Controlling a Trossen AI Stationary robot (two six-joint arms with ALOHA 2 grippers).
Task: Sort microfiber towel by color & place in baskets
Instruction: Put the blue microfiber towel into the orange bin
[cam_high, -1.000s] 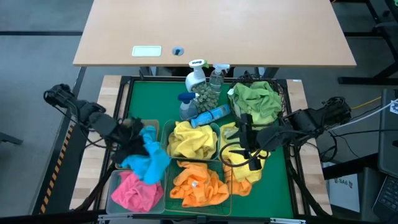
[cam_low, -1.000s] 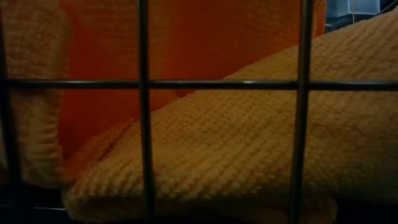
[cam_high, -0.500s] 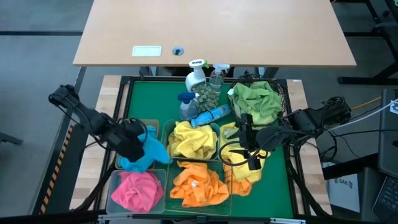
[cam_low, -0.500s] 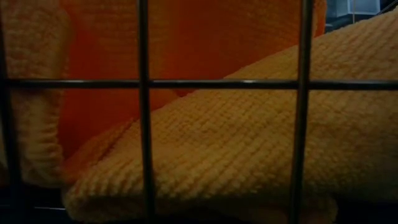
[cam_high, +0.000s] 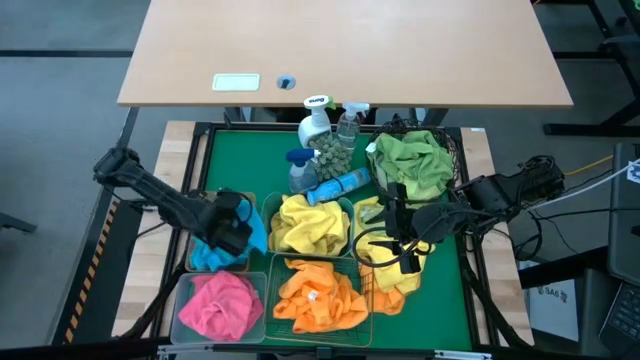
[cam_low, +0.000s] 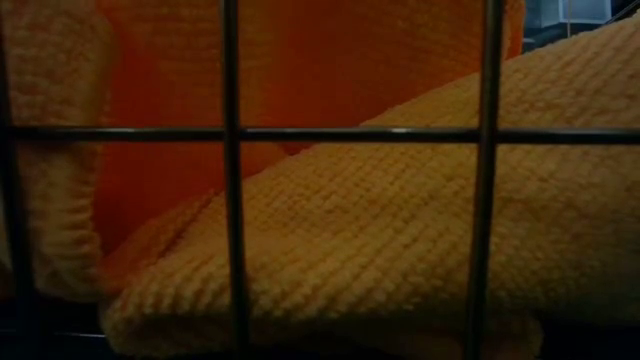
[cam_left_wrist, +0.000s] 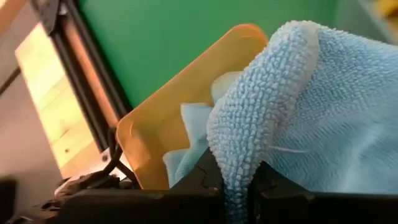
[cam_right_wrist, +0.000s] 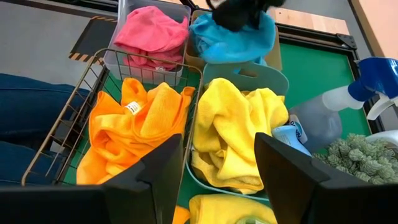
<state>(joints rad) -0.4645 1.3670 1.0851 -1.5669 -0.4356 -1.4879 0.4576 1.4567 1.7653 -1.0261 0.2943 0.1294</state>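
Over the tan tray (cam_high: 198, 262), the left gripper (cam_high: 232, 226) pinches a blue towel (cam_high: 222, 252).

Its fingers (cam_left_wrist: 205, 179) are clamped tight on a fold of the cloth, which hangs into the tray at the green surface's (cam_high: 245, 165) left side. Beside it sit a pink towel (cam_high: 220, 305) in the clear bin (cam_high: 183, 290), an orange towel (cam_high: 318, 297) in the green wire basket (cam_right_wrist: 74, 127), and a yellow towel (cam_high: 310, 225) in the teal tub (cam_right_wrist: 270, 74). The right gripper (cam_high: 397, 240) hovers with fingers half open over more yellow cloth.

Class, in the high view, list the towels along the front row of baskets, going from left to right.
Pink towel → orange towel.
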